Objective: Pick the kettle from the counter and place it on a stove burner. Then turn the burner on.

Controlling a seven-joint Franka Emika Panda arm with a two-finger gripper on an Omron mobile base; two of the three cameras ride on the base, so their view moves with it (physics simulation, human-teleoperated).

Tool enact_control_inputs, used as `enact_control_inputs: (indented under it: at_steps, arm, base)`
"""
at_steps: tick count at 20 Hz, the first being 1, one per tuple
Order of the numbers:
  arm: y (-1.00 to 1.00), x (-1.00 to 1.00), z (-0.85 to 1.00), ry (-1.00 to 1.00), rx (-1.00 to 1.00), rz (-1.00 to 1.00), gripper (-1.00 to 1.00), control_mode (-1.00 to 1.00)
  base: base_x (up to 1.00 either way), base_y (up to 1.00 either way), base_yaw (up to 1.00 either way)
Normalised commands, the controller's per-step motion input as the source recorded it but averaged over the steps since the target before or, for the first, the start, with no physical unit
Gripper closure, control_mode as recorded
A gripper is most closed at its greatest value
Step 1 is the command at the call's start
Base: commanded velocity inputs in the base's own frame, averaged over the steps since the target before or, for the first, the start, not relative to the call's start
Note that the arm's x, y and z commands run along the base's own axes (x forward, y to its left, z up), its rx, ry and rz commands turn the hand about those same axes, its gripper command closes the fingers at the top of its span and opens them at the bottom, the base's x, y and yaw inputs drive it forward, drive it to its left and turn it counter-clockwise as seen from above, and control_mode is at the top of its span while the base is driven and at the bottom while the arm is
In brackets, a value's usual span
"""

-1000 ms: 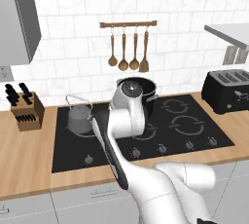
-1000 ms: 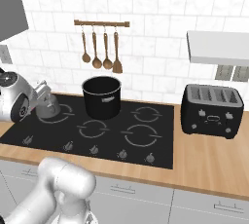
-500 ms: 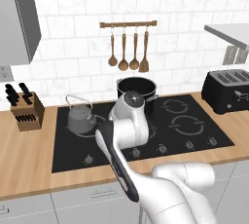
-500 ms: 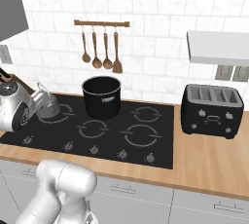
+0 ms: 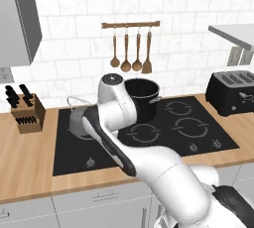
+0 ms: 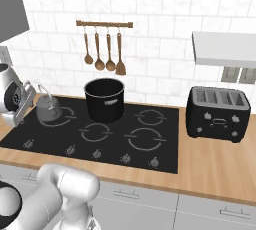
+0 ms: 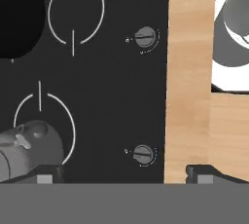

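Observation:
The dull-grey kettle (image 6: 48,108) stands upright on a stove burner ring (image 7: 68,121) at the left rear of the black cooktop (image 6: 165,149). In the left base view my arm hides most of the kettle (image 5: 75,121). In the hand view the kettle (image 7: 26,147) sits at the lower left, beside my left fingertip (image 7: 46,174). My gripper (image 7: 124,174) is open and holds nothing. It hangs over the cooktop's front left part, near a burner knob (image 7: 142,154). The hand (image 6: 15,101) shows at the far left, just left of the kettle. The wood counter (image 7: 187,72) borders the knob row.
A tall black stockpot (image 6: 104,99) stands right of the kettle. A second knob (image 7: 146,37) lies further along the row. A knife block (image 5: 27,113) stands on the counter at the left, a black toaster (image 6: 217,114) at the right. Wooden utensils (image 6: 102,49) hang on the wall.
My arm has swung to the left over the cooktop. The jaws have stayed open and the kettle has not moved.

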Motion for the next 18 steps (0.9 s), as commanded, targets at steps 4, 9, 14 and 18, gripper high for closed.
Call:
enact_control_inputs:
  at_steps: [4,9,14,18]
  arm:
    - [-0.13,-0.04,0.00,-0.08,-0.18,0.63,-1.00,-1.00]
    - [-0.14,-0.11,0.00,-0.08,-0.07,0.73,-1.00,-1.00]
    - [-0.01,-0.02,0.00,-0.07,-0.13,0.74,-1.00,-1.00]
    - [0.00,0.00,-0.04,-0.11,-0.19,0.73,-1.00,-1.00]
  base:
    - [0.00,0.00,0.00]
    - [0.00,0.00,0.00]
    - [0.00,0.00,0.00]
    - [0.00,0.00,0.00]
